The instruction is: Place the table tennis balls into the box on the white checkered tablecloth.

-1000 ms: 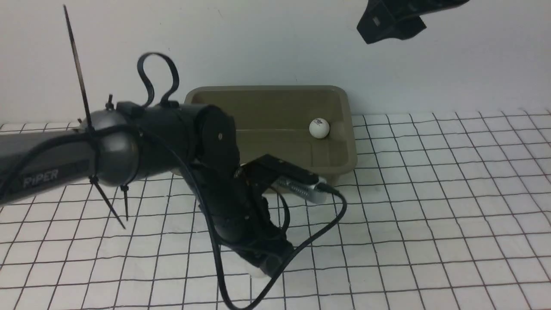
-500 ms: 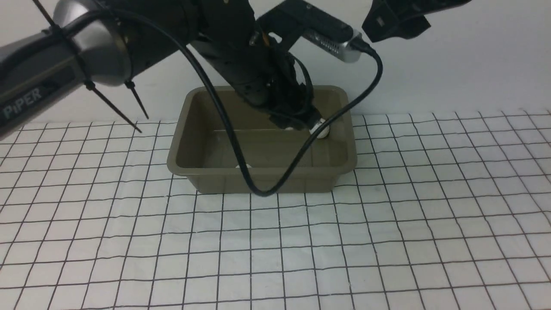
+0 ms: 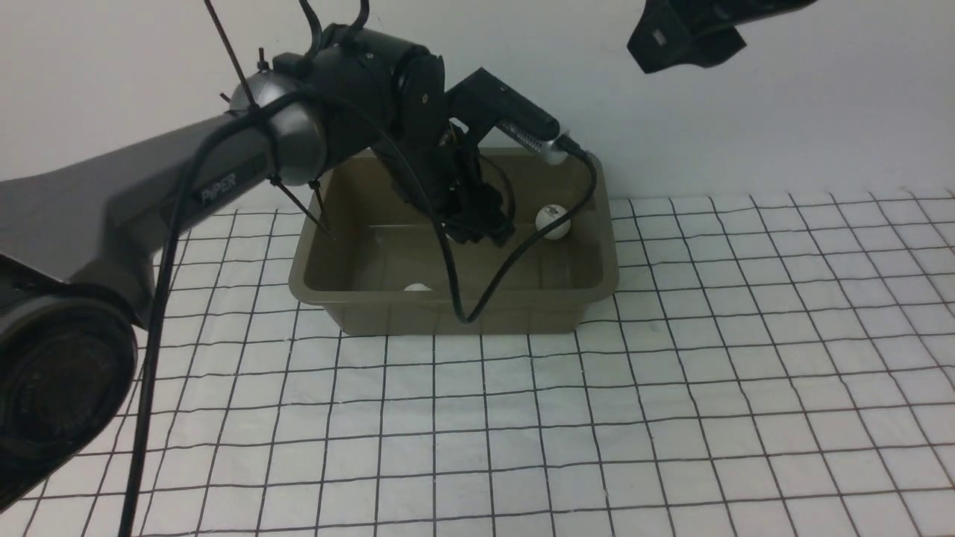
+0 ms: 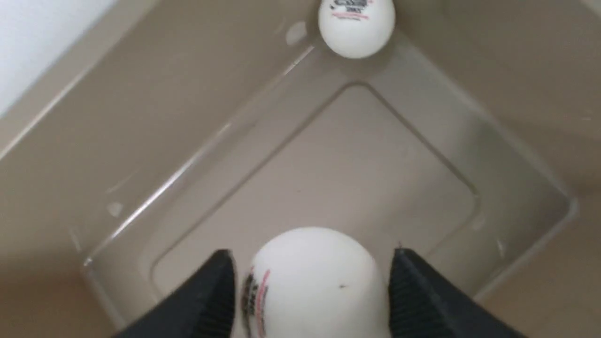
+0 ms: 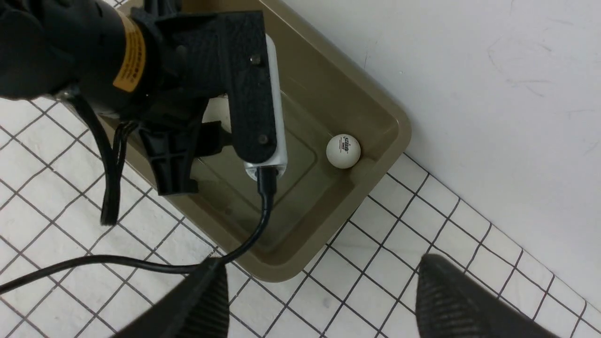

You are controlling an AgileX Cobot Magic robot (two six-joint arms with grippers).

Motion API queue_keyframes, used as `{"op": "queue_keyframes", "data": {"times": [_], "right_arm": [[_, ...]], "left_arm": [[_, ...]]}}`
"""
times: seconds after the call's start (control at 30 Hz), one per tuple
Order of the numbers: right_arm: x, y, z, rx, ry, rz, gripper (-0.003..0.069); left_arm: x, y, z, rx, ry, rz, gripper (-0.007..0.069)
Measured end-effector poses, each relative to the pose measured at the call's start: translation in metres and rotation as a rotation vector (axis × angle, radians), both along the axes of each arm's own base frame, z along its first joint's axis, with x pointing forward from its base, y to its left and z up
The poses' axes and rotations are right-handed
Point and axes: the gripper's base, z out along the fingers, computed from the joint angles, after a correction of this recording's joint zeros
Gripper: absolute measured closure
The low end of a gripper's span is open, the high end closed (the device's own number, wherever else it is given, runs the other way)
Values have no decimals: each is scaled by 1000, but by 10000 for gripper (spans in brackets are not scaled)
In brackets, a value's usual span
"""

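The olive-grey box (image 3: 373, 313) stands on the white checkered tablecloth (image 3: 671, 410) against the back wall. One table tennis ball (image 3: 553, 221) with a dark logo lies at the box's right end, also seen from both wrists (image 4: 356, 26) (image 5: 343, 150). Just above the near wall peeks a second ball (image 3: 418, 287). My left gripper (image 3: 489, 235) reaches down inside the box. A third ball (image 4: 314, 281), blurred, sits between its fingers, still held by the jaws. My right gripper (image 5: 319, 281) hangs open and empty high above the cloth.
The white wall rises right behind the box. The left arm's black cable (image 3: 466, 313) loops over the box's front rim. Only a black part of the right arm (image 3: 686, 33) shows, at the top right of the front view.
The left arm lifted off the cloth in front of the box, swung over it and lowered into it. Its jaws have stayed about as wide around the ball. The right arm stayed still.
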Motion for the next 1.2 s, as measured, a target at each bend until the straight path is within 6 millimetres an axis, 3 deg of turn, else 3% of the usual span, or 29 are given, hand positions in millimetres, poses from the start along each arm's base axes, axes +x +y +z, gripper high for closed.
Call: {"op": "queue_keyframes", "data": {"times": [0.13,0.33,0.37,0.53,0.57,0.7,0.8,1.0,1.2], "right_arm": [[0,0,0,0,0,0,172],[-3,-4,4,-15,-21,-10,177],[-5,-7,7,-21,-35,-15,186],[-28,-24,34,-20,-127,-43,279],[-33,-27,39,-13,-141,-46,297],[-56,-41,58,16,-203,-57,402],[-75,-53,66,15,-236,-68,482],[-113,-80,38,-70,-199,-91,643],[-152,-100,-13,-30,-175,-118,673]], "left_arm": [[-2,4,1,57,5,-7,173],[-17,22,34,179,6,-2,220],[-22,26,44,193,1,3,250],[-62,48,114,133,-22,97,561],[-72,52,128,104,-31,104,595],[-112,65,180,-21,-103,90,629],[-142,77,205,-71,-151,68,629],[-206,108,201,-87,-171,56,629],[-270,135,168,-229,-305,33,629]]}}
